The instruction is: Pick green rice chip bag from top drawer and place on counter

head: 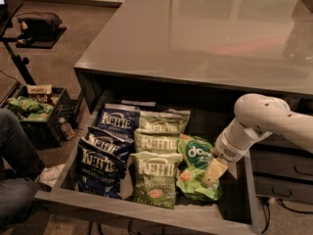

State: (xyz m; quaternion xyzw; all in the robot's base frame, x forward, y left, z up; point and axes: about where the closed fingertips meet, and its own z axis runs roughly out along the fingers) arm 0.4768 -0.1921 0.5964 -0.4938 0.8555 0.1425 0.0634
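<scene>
The green rice chip bag (194, 166) lies at the right end of the open top drawer (146, 210), bright green with a dark round patch and white lettering. My gripper (213, 172) reaches down from the white arm (259, 121) at the right and rests on the bag's right half, covering part of it. The counter (205, 33) spreads above and behind the drawer, glossy and grey-brown.
Blue Kettle bags (105, 153) and olive-green Kettle bags (157, 158) fill the drawer's left and middle. Narrower dark drawers (281, 173) sit under my arm at the right. A crate of snacks (36, 109) and a person's leg (14, 165) are on the floor at left.
</scene>
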